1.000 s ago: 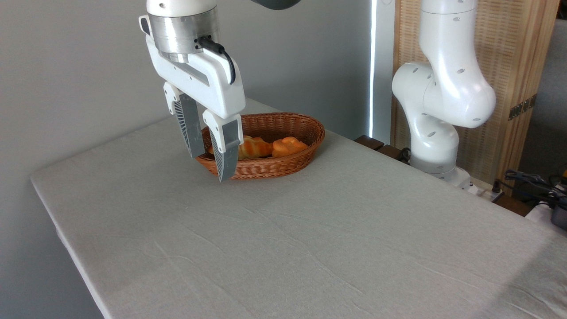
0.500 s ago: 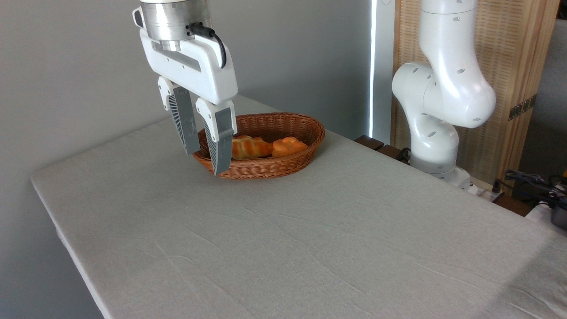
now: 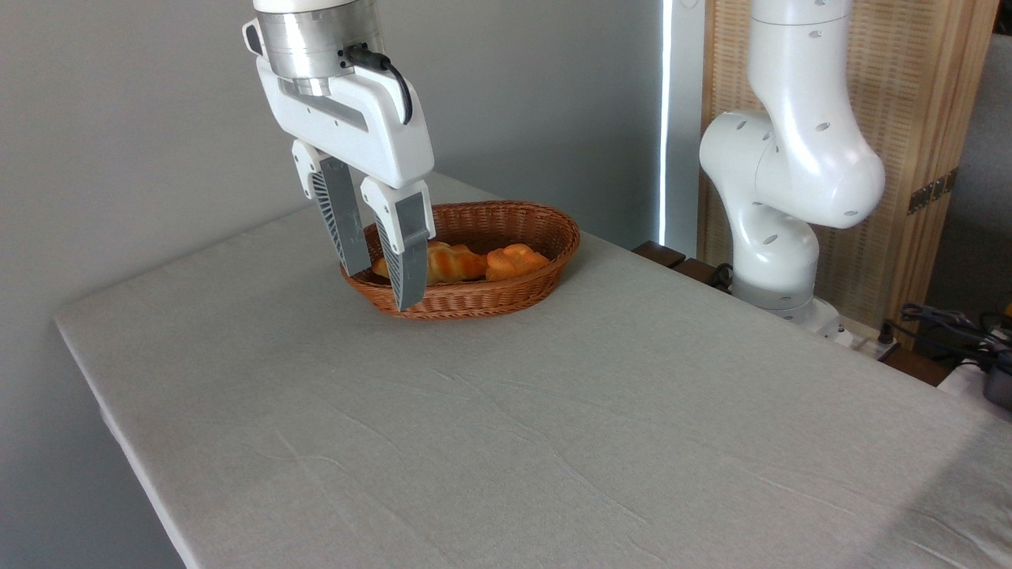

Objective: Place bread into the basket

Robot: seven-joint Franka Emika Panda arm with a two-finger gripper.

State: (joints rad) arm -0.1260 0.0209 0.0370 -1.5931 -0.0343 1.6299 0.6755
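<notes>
The oval reddish-brown wicker basket (image 3: 506, 225) stands at the far side of the table. Inside it, toward the right, lies the small bright orange bread (image 3: 515, 260). Beside it on the left rests a longer golden braided loaf (image 3: 449, 264), partly covered by my fingers. My gripper (image 3: 383, 286) hangs in front of the basket's left end, well above the table. It is open and nothing sits between its grey fingers (image 3: 408, 257).
The grey cloth-covered table (image 3: 553, 427) stretches toward the camera, its left edge running diagonally. The arm's white base (image 3: 783, 190) stands at the right behind the table, before a wooden screen. Cables and dark devices lie at the far right.
My open gripper first rose and drifted left, then came back right and slightly down. The bread, loaf and basket have not moved.
</notes>
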